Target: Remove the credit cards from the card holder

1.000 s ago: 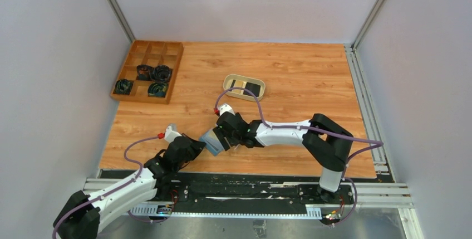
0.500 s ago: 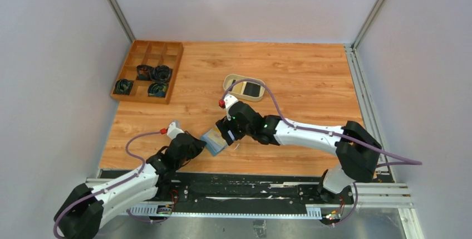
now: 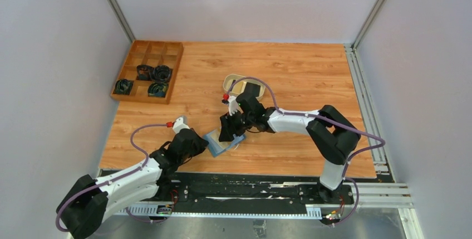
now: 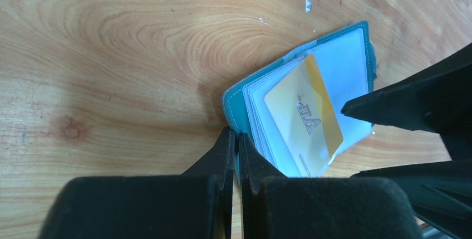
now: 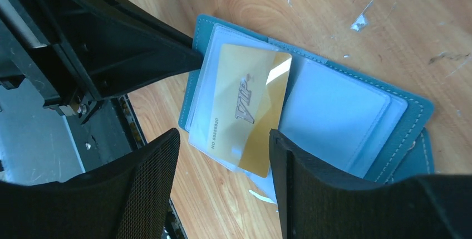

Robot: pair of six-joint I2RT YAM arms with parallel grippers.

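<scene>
Top external: wooden table (image 3: 311, 72). Left gripper (image 4: 236, 138) clamped on card holder's (image 3: 216, 143) teal cover edge; right gripper (image 5: 222, 134) spread apart. Holder lies open near front edge, gold credit card (image 5: 249, 108) askew between right fingers.

A brown wooden compartment tray (image 3: 157, 49) is seen well beyond and to the left of the jaws of the left gripper (image 3: 206, 145). Dark coiled items (image 3: 162, 73) are held in four of its compartments on the near side. A beige oval dish (image 3: 227, 82) is set just beyond the jaws of the right gripper (image 3: 229, 134) and is partly hidden. The wooden table (image 3: 311, 66) is flecked with white scuffs (image 5: 359, 20) past the right jaws. A dark knot (image 4: 69, 129) is shown in the grain to the left of the left jaws. Aluminium rails (image 3: 356, 77) are fixed well to the right of both.
</scene>
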